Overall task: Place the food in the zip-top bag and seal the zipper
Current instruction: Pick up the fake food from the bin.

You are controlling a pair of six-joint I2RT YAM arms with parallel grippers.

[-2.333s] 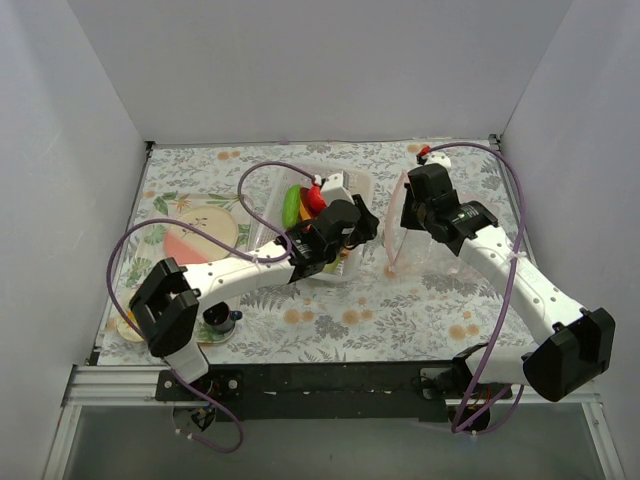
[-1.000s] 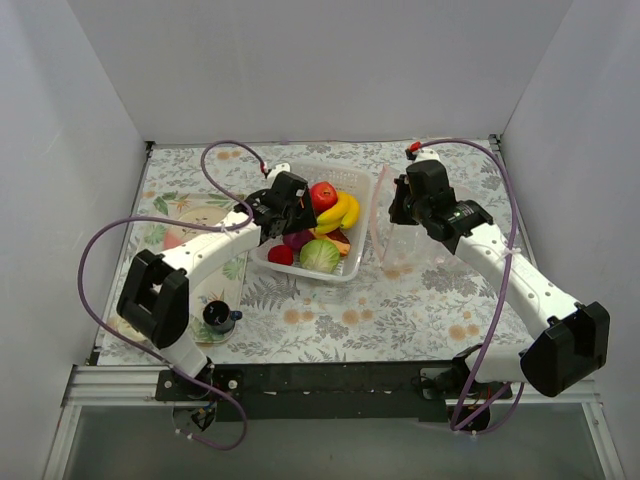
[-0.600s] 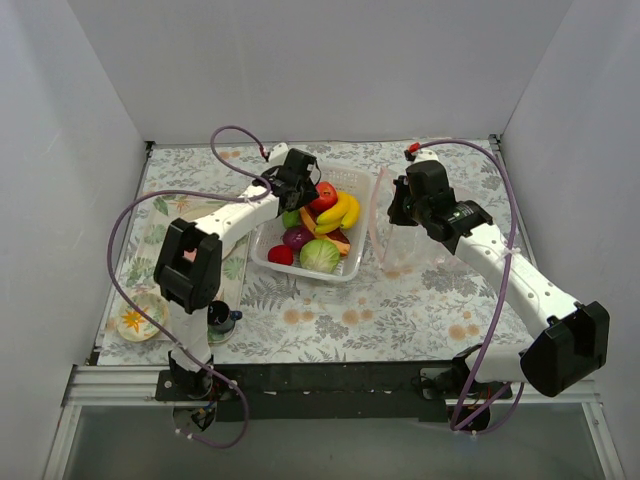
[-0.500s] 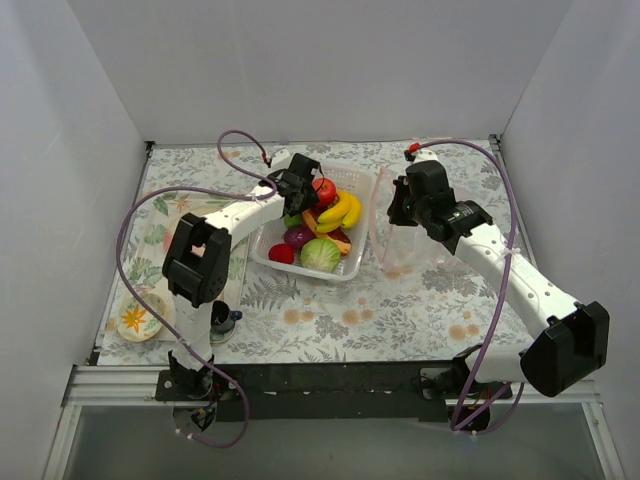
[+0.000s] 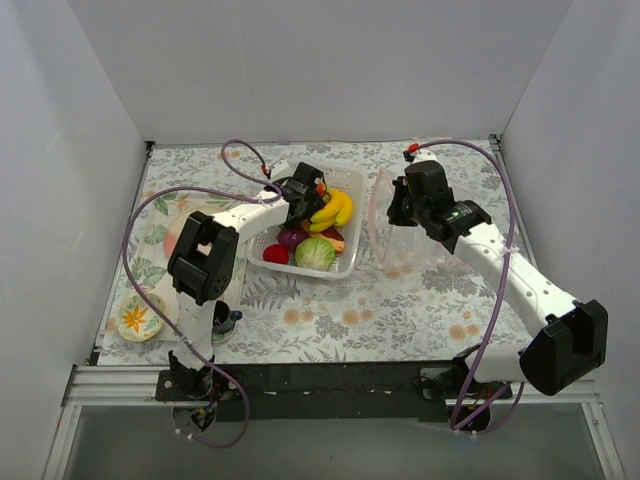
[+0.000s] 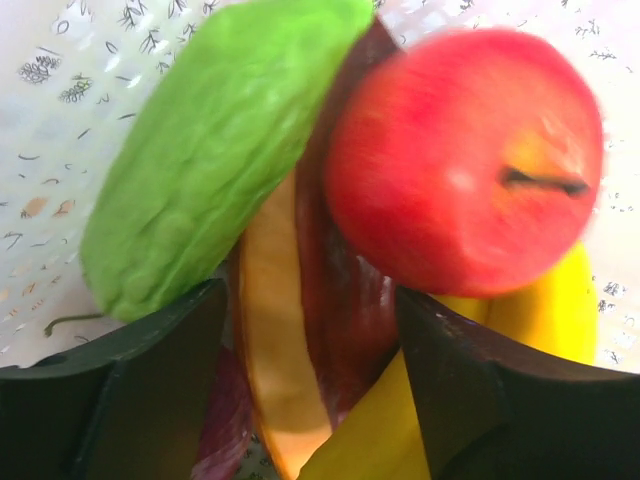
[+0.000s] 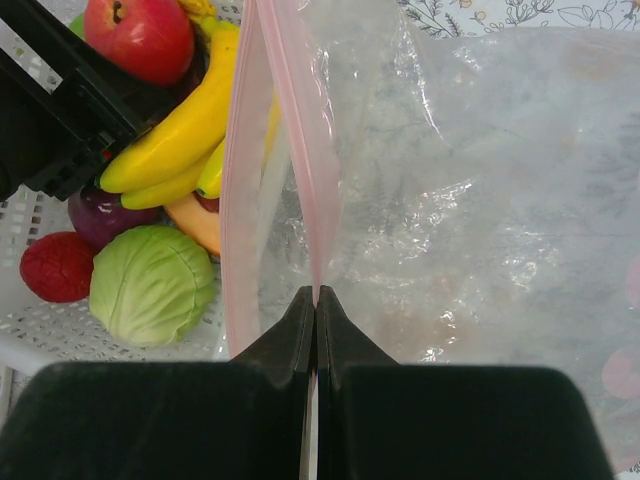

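Reaching into the basket [image 7: 40,330], the left gripper [image 6: 310,335] hovers open-jawed and empty at the red apple [image 6: 465,160]. The right gripper [image 7: 316,300] pinches the zipper [image 7: 300,120], holding the zip-top bag [image 7: 460,200] upright alongside. The next move likely needs a centred closing on the apple.

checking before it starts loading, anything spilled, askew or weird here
Nothing stands out. The food all sits in the white basket, nothing spilled on the table, and the right gripper pinches the clear bag upright by its pink zipper.
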